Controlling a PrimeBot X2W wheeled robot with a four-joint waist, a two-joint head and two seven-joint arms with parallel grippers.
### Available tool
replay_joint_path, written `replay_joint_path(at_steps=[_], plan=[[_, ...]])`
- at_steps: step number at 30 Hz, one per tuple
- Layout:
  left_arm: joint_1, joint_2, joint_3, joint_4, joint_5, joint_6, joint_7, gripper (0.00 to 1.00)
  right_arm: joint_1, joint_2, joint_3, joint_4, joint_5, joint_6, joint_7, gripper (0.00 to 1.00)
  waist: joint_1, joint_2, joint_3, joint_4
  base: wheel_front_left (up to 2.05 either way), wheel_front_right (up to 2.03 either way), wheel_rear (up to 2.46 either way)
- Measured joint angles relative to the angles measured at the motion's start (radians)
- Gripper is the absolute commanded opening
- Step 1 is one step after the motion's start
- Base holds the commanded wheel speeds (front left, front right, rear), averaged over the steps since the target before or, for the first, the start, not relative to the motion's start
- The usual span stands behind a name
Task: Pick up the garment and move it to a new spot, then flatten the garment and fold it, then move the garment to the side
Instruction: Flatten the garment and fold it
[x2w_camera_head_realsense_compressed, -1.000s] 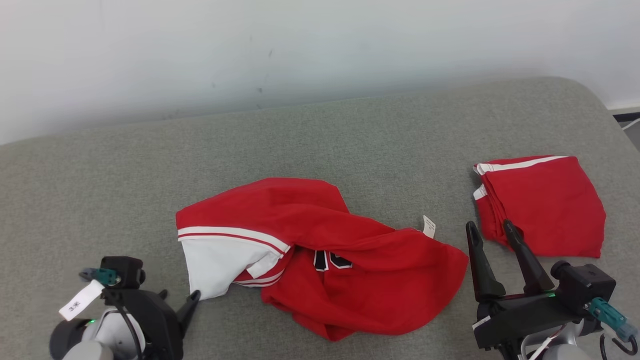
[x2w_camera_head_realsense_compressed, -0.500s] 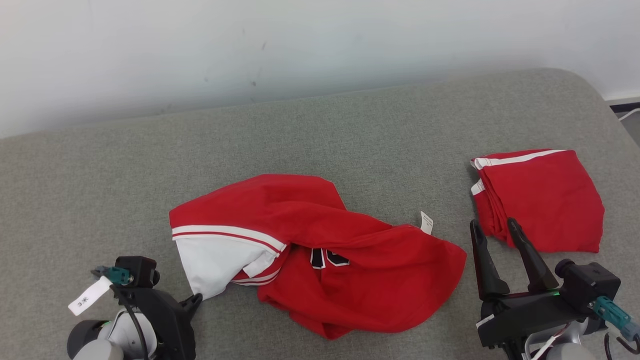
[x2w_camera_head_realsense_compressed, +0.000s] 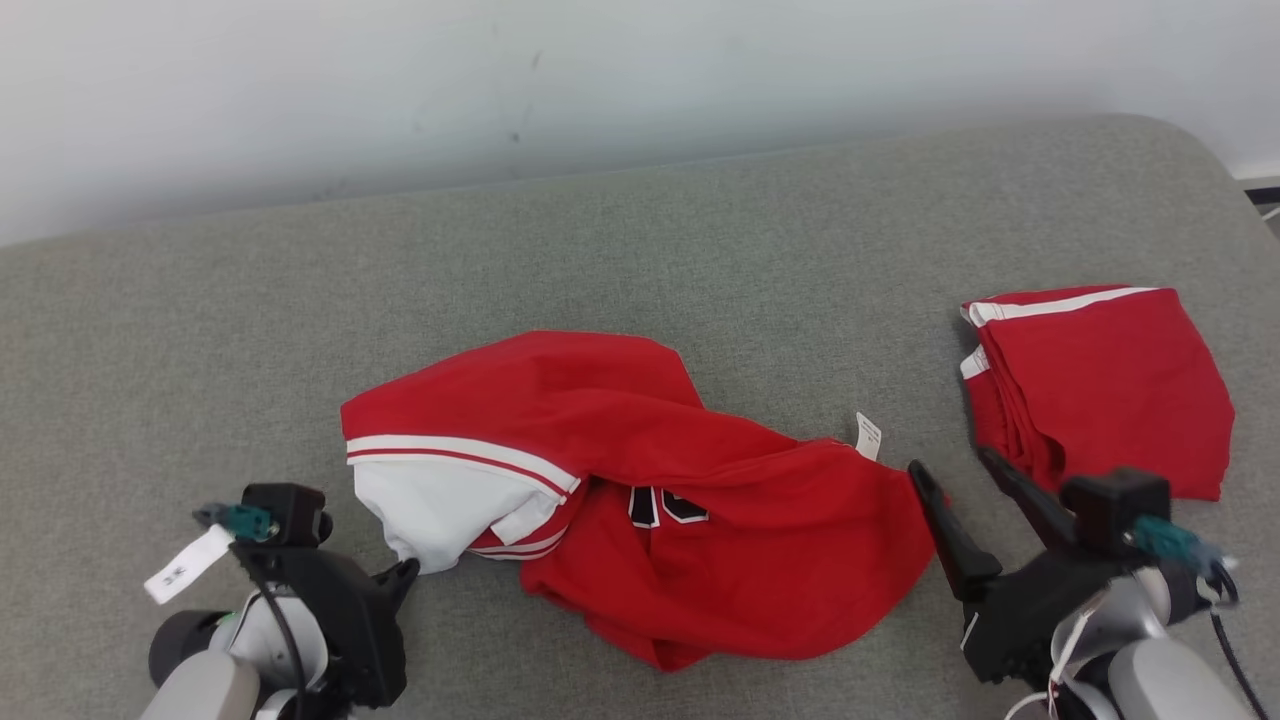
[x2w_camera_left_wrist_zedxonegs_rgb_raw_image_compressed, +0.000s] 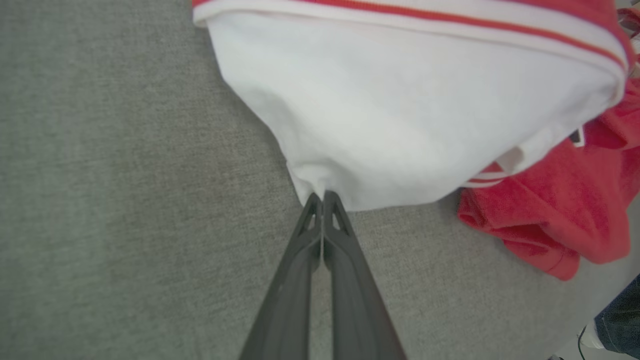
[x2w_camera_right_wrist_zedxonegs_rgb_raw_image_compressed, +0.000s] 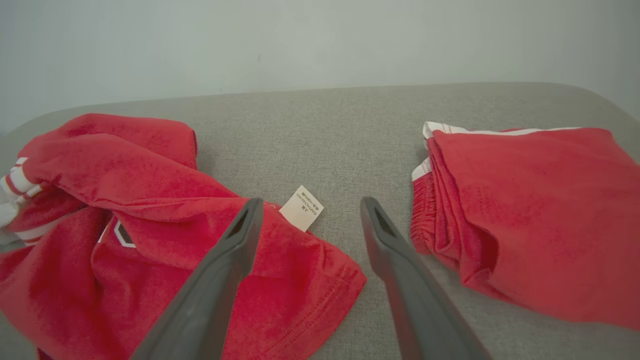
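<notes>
The garment (x2w_camera_head_realsense_compressed: 640, 480) is a crumpled red jersey with a white striped sleeve and black numerals. It lies mid-cushion and also shows in the right wrist view (x2w_camera_right_wrist_zedxonegs_rgb_raw_image_compressed: 150, 200). My left gripper (x2w_camera_head_realsense_compressed: 405, 572) is at the sleeve's lower left tip. In the left wrist view the left gripper (x2w_camera_left_wrist_zedxonegs_rgb_raw_image_compressed: 322, 197) has its fingers pressed together on the white fabric corner (x2w_camera_left_wrist_zedxonegs_rgb_raw_image_compressed: 400, 110). My right gripper (x2w_camera_head_realsense_compressed: 950, 462) stands open just off the jersey's right hem. In its own view the right gripper (x2w_camera_right_wrist_zedxonegs_rgb_raw_image_compressed: 311, 201) has its fingers spread either side of the small white label (x2w_camera_right_wrist_zedxonegs_rgb_raw_image_compressed: 301, 208).
A second red garment (x2w_camera_head_realsense_compressed: 1100, 390), folded with white stripes, lies at the right, close beside my right gripper. The grey fabric surface (x2w_camera_head_realsense_compressed: 700, 260) runs back to a pale wall and rounds off at the far right. Bare grey fabric lies left of and behind the jersey.
My left gripper's fingers have closed on the white sleeve corner. My right gripper has swung left, nearer the jersey's right hem. The head camera has shifted slightly.
</notes>
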Motion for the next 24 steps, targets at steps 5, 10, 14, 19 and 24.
replay_joint_path(at_steps=[5, 10, 14, 19, 24], plan=[[-0.032, -0.021, -0.013, -0.002, 0.016, 0.017, 0.002, 0.00, -0.107, -0.076, 0.059, 0.079, -0.002, 0.051, 0.172, 1.00, 0.0000, 0.0000, 0.017, 0.011, 0.00, 0.00, 0.00], [-0.061, -0.041, -0.026, -0.001, 0.024, 0.025, 0.006, 0.00, -0.198, -0.106, 0.077, 0.139, 0.012, 0.066, 0.300, 1.00, 0.0000, 0.0000, 0.033, 0.029, 0.00, 0.00, 0.00], [-0.067, -0.051, -0.032, 0.001, 0.024, 0.026, 0.006, 0.00, -0.227, -0.110, 0.077, 0.193, 0.060, 0.074, 0.371, 1.00, 0.0000, 0.0000, 0.046, 0.042, 0.00, 0.00, 0.00], [-0.074, -0.048, -0.030, 0.003, 0.024, 0.026, 0.006, 0.00, -0.225, -0.085, 0.090, 0.239, 0.111, 0.079, 0.430, 1.00, 0.0000, 0.0000, 0.059, 0.050, 0.00, 0.00, 0.00], [-0.078, -0.047, -0.029, 0.007, 0.026, 0.026, 0.005, 0.00, -0.231, -0.062, 0.082, 0.277, 0.167, 0.082, 0.456, 0.62, 0.0000, 0.0000, 0.064, 0.051, 0.00, 0.00, 0.00]])
